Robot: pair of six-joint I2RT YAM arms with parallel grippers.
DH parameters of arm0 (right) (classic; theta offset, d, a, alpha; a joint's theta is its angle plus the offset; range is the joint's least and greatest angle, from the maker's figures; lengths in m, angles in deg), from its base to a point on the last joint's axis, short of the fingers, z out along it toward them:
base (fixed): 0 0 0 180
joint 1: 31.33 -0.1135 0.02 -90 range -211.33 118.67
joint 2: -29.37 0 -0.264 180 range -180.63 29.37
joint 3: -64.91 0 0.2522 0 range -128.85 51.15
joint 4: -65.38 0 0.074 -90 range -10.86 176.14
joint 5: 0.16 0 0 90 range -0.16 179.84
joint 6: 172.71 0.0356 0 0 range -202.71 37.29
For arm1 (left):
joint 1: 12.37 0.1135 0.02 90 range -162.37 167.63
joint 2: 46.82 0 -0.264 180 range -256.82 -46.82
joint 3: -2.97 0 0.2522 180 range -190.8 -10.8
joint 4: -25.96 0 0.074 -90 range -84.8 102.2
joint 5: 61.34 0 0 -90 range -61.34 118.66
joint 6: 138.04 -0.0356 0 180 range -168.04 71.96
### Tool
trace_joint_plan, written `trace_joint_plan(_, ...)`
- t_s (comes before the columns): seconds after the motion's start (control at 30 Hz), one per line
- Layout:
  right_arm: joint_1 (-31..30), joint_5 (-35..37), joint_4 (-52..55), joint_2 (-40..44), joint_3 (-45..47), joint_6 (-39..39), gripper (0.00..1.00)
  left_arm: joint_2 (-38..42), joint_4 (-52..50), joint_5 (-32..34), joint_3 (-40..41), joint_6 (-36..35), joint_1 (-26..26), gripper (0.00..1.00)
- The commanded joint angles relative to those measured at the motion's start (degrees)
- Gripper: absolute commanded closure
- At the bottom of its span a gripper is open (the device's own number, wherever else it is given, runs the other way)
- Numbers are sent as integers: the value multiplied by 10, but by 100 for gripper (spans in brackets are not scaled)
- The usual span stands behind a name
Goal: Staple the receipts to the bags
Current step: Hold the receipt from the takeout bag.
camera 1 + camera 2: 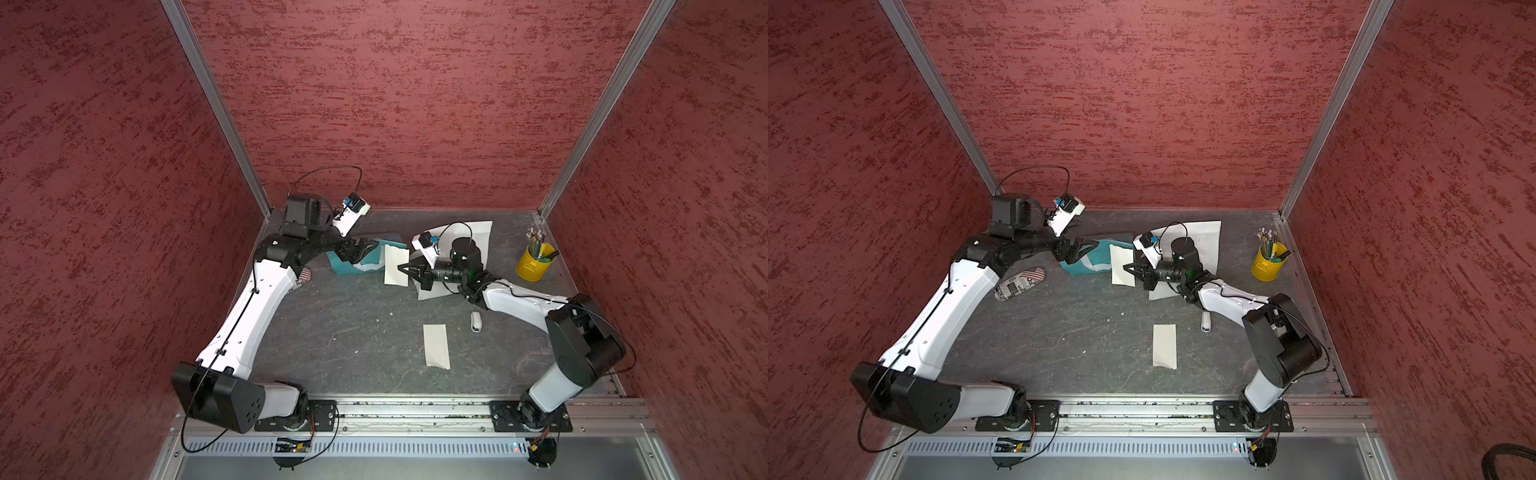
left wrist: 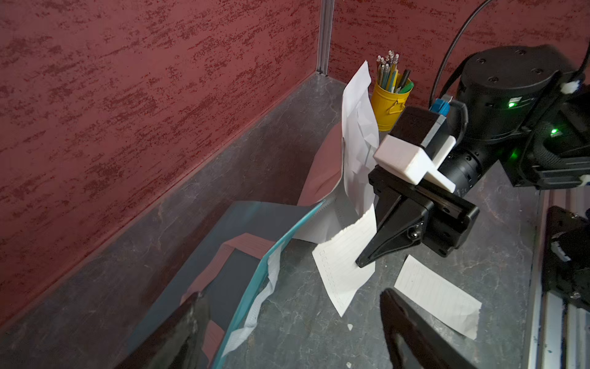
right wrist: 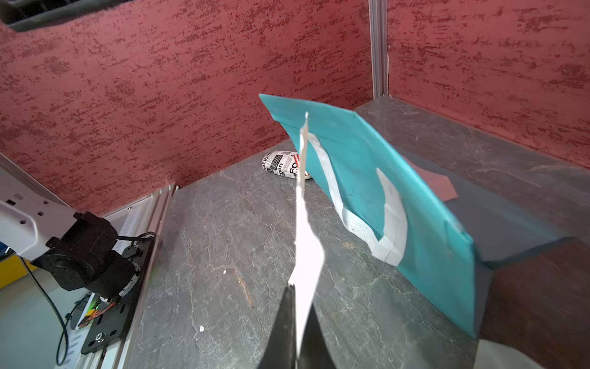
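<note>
White receipt (image 1: pixel 392 259) in right gripper (image 1: pixel 402 268), broadside from above, edge-on at wrist

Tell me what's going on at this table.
Two robot arms are partway into stapling receipts to bags. The right gripper is shut on one receipt, holding it up beside the teal bag. The left gripper is in the air above that bag with its jaws open, and the bag sits tilted up rather than flat. The second receipt and the stapler lie untouched on the table. The white bag lies farther back.
</note>
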Motion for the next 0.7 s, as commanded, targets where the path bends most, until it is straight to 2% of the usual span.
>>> trace_joint_plan(0.0,-5,12,21,-22,-24,-28,100,-27,-15,-51,-18,-62,7,24)
trace_joint_plan(0.13,-5,18,13,-44,-43,-28,100,-61,-24,-92,-16,-104,7,36)
trace_joint_plan(0.4,-3,10,10,-87,-83,-22,100,-118,-42,-115,-42,-152,17,32)
trace_joint_plan(0.67,9,-4,-4,-110,-103,3,100,-159,-62,-105,-71,-175,14,34)
